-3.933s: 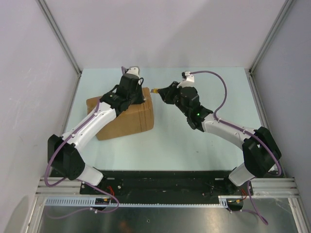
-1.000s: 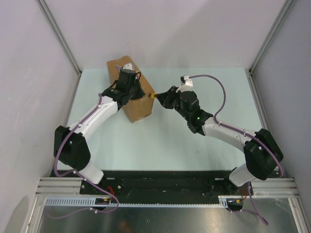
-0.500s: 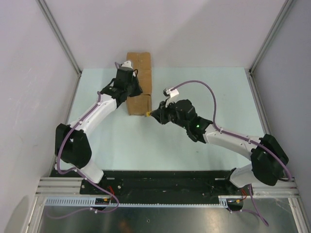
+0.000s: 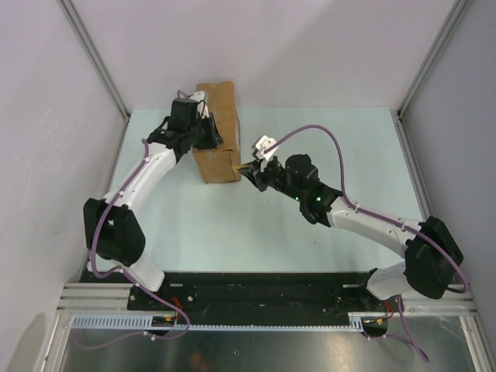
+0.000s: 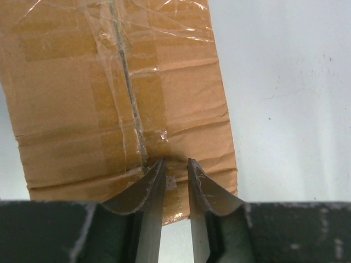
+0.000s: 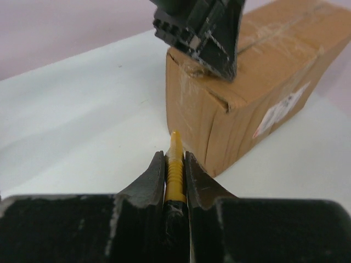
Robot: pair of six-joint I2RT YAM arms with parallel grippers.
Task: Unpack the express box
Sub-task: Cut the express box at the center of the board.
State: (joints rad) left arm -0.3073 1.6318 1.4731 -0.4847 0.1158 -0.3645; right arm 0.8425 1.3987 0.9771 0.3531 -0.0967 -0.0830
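left gripper (image 5: 175, 166): parted slightly, holding nothing | right gripper (image 6: 175, 157): clenched on yellow knife (image 6: 175, 141) | express box (image 4: 225, 101): on surface (image 4: 325, 139), under left gripper, just ahead of right gripper

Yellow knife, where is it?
Right wrist view: the yellow knife is pinched in the right gripper, tip beside a lower corner of the express box.

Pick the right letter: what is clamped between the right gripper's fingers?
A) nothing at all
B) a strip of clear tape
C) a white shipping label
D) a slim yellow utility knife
D: in the right wrist view the ribbed yellow utility knife sits pinched between the fingers of the right gripper, its tip pointing toward the express box.
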